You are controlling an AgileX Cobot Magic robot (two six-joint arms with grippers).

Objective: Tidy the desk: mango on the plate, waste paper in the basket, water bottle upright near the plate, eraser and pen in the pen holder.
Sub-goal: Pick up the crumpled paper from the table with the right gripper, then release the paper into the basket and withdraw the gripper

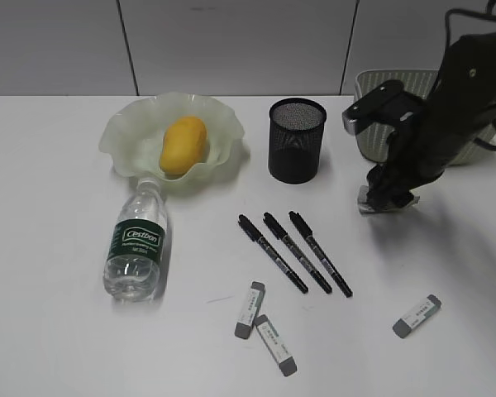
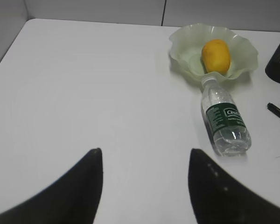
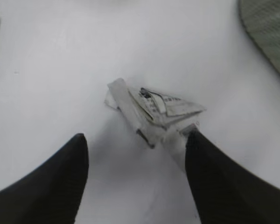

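Right gripper above the waste paper, ready to take it

The right gripper (image 3: pixel 135 154) hangs low over the waste paper (image 3: pixel 154 112), jaws apart and empty. The paper lies on the desk (image 1: pixel 66 331) just ahead of the tips, its long axis slanting across the gap, the basket (image 1: pixel 380 91) close behind. The left gripper (image 2: pixel 144 163) is also apart, far away.

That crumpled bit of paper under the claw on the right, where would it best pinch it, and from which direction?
From straight above, across the narrow middle of the waste paper. It lies flat on the desk as a long, folded ridge, so the right gripper, open with one finger already beside it, should probably straddle that ridge and close.
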